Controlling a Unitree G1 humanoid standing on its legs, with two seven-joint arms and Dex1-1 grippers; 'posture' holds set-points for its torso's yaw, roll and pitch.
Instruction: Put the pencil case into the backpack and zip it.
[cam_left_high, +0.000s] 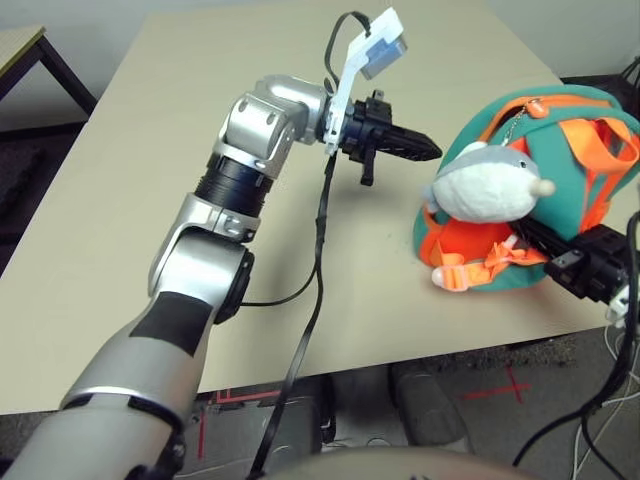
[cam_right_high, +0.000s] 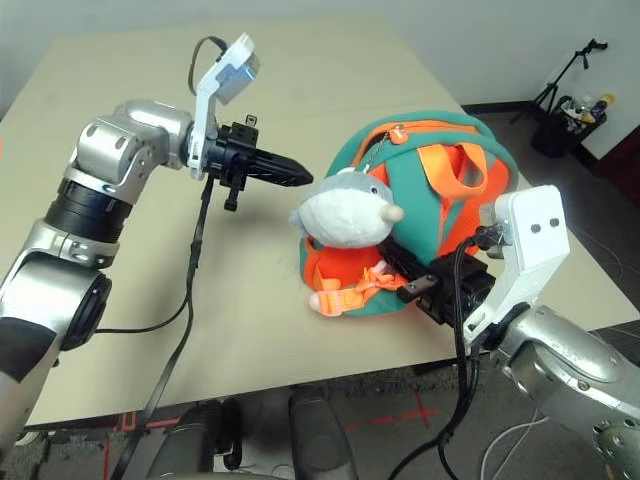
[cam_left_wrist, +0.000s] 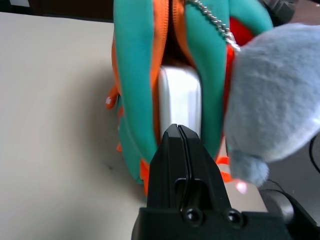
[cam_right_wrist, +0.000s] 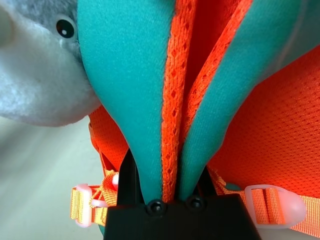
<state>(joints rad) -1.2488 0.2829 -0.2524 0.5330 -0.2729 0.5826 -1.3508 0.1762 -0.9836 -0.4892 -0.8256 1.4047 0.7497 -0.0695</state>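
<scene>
The teal and orange backpack (cam_left_high: 560, 130) lies near the table's right edge, with a grey-white plush toy (cam_left_high: 490, 180) hanging on its near side. In the left wrist view its zip opening gapes, and the white pencil case (cam_left_wrist: 180, 100) sits inside between the teal edges (cam_left_wrist: 135, 75). My left gripper (cam_left_high: 435, 150) hovers just left of the backpack, pointing at the opening, shut and empty. My right gripper (cam_right_wrist: 167, 185) is shut on a teal, orange-lined fold of the backpack (cam_right_wrist: 130, 75) at its lower right side.
The beige table (cam_left_high: 150, 150) has free room to the left and behind the backpack. A black cable (cam_left_high: 318, 260) hangs from my left wrist down over the front edge. The backpack's orange straps and buckles (cam_left_high: 465, 272) lie close to that edge.
</scene>
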